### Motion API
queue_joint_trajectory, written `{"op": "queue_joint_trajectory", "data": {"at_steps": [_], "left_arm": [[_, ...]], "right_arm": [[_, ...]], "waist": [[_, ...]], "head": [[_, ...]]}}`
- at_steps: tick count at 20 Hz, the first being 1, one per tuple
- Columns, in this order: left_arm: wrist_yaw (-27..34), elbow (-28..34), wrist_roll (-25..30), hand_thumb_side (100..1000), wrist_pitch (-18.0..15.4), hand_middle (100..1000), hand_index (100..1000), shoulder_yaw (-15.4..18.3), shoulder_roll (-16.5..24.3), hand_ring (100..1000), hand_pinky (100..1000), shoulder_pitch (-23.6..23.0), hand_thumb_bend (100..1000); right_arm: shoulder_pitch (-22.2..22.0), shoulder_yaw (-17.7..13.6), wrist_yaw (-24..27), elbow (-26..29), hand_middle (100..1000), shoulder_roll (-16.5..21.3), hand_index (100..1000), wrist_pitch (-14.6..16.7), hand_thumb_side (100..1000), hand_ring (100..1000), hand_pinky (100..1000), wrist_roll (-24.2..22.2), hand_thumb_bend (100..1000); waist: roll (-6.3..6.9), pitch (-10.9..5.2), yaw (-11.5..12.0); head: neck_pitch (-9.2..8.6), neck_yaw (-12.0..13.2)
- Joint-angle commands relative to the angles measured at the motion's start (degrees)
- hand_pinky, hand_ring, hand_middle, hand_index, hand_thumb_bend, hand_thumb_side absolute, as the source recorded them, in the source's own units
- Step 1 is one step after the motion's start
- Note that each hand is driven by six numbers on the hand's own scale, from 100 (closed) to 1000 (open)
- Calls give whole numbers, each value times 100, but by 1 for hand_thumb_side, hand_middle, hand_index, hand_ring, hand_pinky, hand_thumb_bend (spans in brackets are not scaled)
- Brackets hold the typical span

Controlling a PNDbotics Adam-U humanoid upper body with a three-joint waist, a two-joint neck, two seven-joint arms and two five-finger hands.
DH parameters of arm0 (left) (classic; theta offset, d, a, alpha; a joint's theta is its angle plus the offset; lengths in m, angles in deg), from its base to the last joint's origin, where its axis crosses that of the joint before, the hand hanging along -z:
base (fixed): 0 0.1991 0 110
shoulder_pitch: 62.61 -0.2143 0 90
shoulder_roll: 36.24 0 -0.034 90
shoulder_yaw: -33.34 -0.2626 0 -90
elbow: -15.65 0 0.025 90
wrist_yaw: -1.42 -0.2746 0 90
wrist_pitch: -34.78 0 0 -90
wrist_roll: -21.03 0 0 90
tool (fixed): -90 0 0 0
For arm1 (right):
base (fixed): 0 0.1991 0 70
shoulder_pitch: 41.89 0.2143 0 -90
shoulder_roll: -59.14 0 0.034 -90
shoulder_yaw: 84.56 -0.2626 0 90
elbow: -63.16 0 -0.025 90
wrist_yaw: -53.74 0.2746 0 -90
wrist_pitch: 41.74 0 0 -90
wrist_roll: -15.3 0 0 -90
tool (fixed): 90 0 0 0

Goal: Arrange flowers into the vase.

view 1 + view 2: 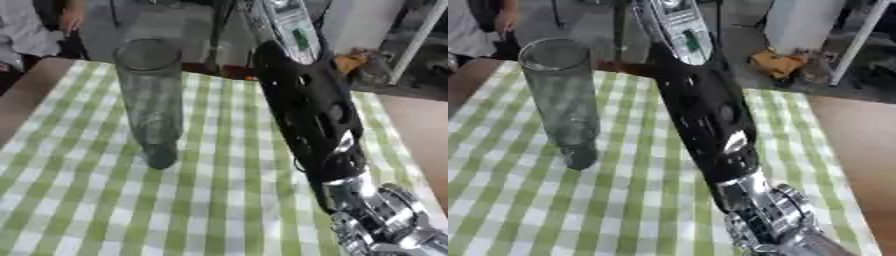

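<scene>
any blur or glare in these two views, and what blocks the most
Left eye view: soft all over, the glass vase smeared, and the black arm crossing the checked cloth hides much of it. Right eye view: equally soft, with a bright glint on the arm's shell and silver joint; a person's hand shows at the top left.

Vase [150,100]: clear, grey-tinted glass, showing darker at the base. Cloth [105,210]: showing a green-and-white check, lying over a tabletop [859,150] that is showing reddish-brown at both sides. Arm [706,125]: showing glossy black along its length, giving way to silver metal at the lower joint.
</scene>
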Motion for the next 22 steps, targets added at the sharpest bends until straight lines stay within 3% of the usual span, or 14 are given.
{"op": "queue_joint_trajectory", "data": {"at_steps": [1, 10, 15, 22], "left_arm": [[25, 82, 34, 824, -15, 936, 954, -17, 80, 831, 507, 83, 100], [5, 82, 34, 825, -21, 938, 954, -14, 142, 832, 505, 105, 100], [-8, 82, 34, 824, -20, 938, 954, -17, 177, 832, 505, 119, 100], [0, 82, 41, 825, -17, 938, 954, -26, 168, 833, 505, 148, 100]], "right_arm": [[299, -105, -21, -54, 100, -6, 100, 88, 260, 100, 100, 98, 100], [958, -231, -320, -638, 100, 144, 100, 498, 260, 100, 100, 214, 100], [1167, -326, -323, -831, 100, 117, 100, 510, 260, 100, 100, 330, 100], [1097, -339, -354, -901, 100, 8, 100, 431, 261, 100, 100, 301, 100]], "waist": [[33, -70, 32], [-81, -14, 123], [-118, -10, 154], [-137, 24, 206]], "head": [[-104, -55], [-187, -121], [-217, -158], [-298, -196]]}}
